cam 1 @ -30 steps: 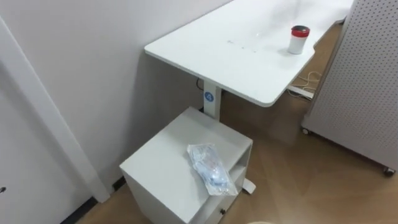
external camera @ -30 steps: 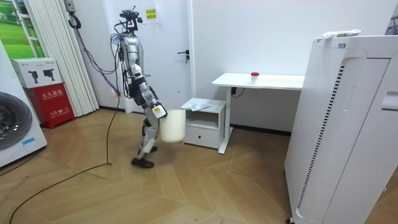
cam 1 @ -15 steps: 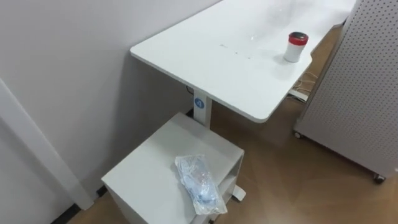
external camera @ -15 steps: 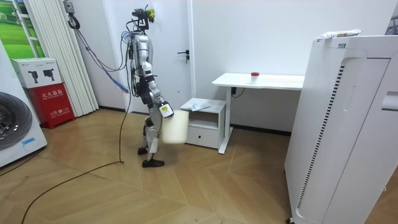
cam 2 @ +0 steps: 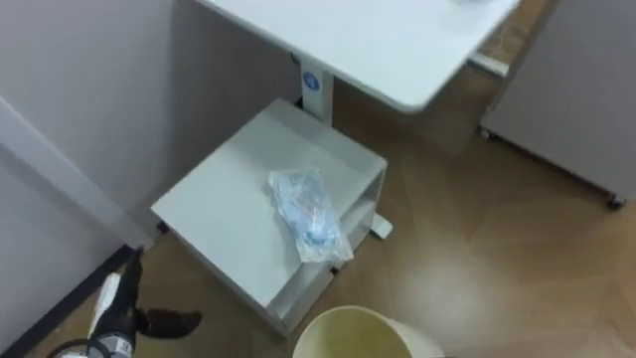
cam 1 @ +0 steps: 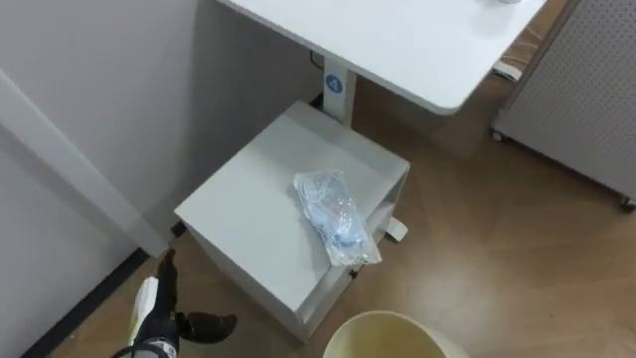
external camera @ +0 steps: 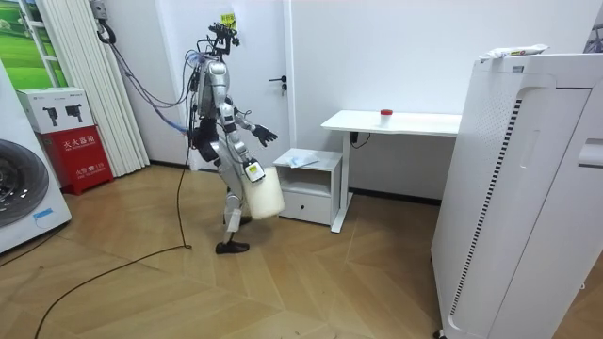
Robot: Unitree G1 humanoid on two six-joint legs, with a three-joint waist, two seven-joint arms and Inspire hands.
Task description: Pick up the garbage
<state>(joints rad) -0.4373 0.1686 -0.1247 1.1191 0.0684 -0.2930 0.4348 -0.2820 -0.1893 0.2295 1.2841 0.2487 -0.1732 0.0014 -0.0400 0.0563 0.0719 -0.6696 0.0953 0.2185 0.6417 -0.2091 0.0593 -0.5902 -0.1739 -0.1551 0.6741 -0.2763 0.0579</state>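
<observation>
A crumpled clear plastic bag (cam 1: 336,217) lies on top of a small white cabinet (cam 1: 248,224), near its front right edge. My left hand (cam 1: 159,308) is raised at the lower left, short of the cabinet, with straight fingers and the thumb spread; it holds nothing. The rim of a cream bin (cam 1: 383,336) shows at the bottom edge, just in front of the cabinet. In the room view I stand mid-step in front of the cabinet (external camera: 306,160). The bin (external camera: 264,193) hangs low from my right hand (external camera: 250,172), and my left hand (external camera: 265,135) reaches forward.
A white desk (cam 1: 397,40) stands over the cabinet's far side, on a leg behind it. A grey perforated partition (cam 1: 586,99) stands to the right across wooden floor. The wall runs close along the left. A small red-capped can (external camera: 385,113) sits on the desk.
I have stepped closer to the cabinet and the eye view has tipped down. My left hand has risen into view at the lower left, and the bin's rim now shows at the bottom.
</observation>
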